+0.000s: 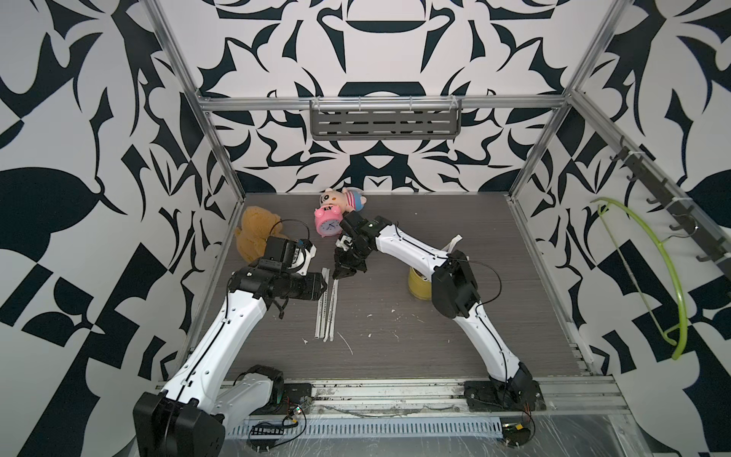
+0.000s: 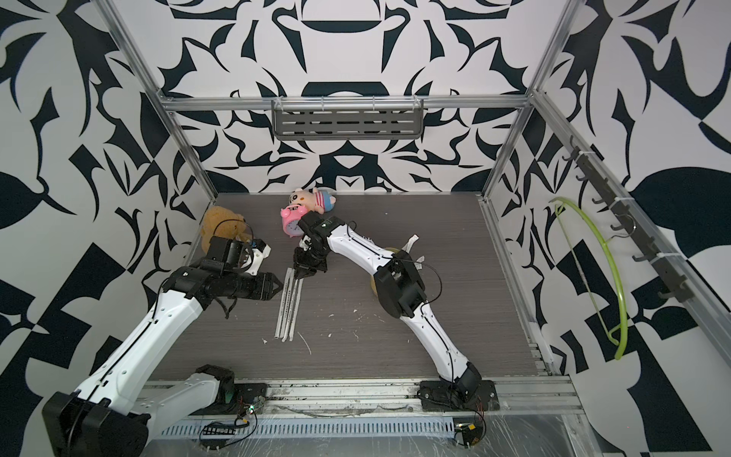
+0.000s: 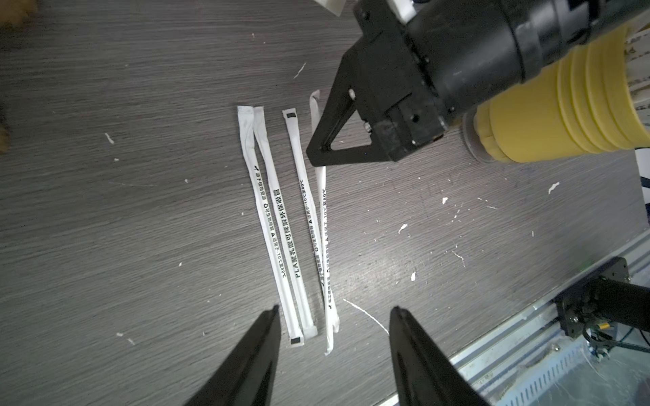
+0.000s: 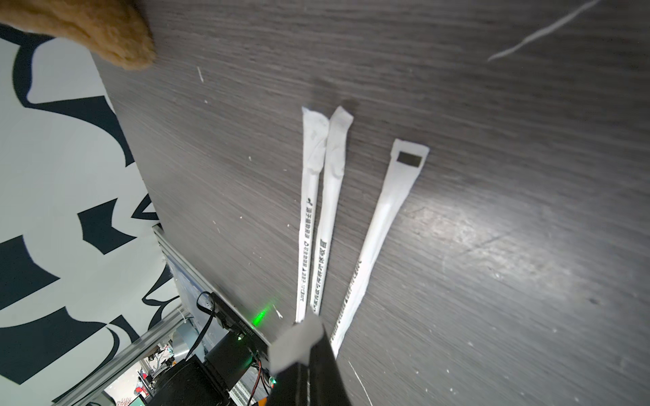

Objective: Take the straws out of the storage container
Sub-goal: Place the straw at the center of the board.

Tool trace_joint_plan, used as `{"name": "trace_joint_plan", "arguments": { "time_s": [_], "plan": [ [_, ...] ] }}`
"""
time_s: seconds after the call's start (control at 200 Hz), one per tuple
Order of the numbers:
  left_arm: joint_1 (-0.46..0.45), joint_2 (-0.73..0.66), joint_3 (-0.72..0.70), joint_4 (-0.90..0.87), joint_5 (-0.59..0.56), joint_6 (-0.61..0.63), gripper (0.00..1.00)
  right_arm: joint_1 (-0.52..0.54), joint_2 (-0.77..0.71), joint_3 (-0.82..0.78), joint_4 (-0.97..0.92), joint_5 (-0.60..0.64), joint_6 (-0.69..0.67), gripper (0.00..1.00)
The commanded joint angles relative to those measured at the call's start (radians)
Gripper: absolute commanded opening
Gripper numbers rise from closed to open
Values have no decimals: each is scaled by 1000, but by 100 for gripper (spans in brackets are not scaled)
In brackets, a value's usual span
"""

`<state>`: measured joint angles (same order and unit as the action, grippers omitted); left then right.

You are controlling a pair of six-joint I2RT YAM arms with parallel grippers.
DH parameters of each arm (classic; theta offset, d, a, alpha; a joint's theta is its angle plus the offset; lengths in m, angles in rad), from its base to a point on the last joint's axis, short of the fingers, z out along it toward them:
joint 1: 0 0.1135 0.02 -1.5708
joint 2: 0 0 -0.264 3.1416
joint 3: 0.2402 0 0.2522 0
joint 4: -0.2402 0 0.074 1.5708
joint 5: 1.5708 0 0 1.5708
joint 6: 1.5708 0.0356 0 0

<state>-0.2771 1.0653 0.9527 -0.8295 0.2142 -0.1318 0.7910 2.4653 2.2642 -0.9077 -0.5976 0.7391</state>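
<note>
Three wrapped straws (image 1: 326, 312) (image 2: 288, 308) (image 3: 278, 225) (image 4: 329, 211) lie side by side on the dark table. A fourth straw (image 3: 322, 218) lies next to them, with my right gripper (image 1: 338, 277) (image 2: 299, 277) (image 4: 309, 337) shut on its far end (image 4: 295, 341), low over the table. My left gripper (image 1: 326, 287) (image 2: 279, 287) (image 3: 335, 309) hovers open just left of the row, nothing between its fingers. The yellow storage container (image 1: 419, 285) (image 2: 372, 287) (image 3: 562, 116) stands behind the right arm, more straws (image 1: 455, 242) (image 2: 411, 241) poking out of it.
A pink alarm clock (image 1: 327, 225), a plush pig (image 1: 344, 200) and a brown teddy (image 1: 253, 233) sit toward the back left. White paper scraps (image 1: 395, 312) dot the table. A green hanger (image 1: 668, 277) hangs on the right wall.
</note>
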Motion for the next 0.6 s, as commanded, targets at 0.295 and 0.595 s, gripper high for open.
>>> {"name": "trace_joint_plan", "arguments": {
  "time_s": [0.295, 0.595],
  "plan": [
    [21, -26, -23, 36, 46, 13, 56, -1, 41, 124, -44, 13, -46, 4],
    [24, -23, -23, 38, 61, 14, 55, 0, 97, 219, -89, 23, -67, 12]
  ]
}}
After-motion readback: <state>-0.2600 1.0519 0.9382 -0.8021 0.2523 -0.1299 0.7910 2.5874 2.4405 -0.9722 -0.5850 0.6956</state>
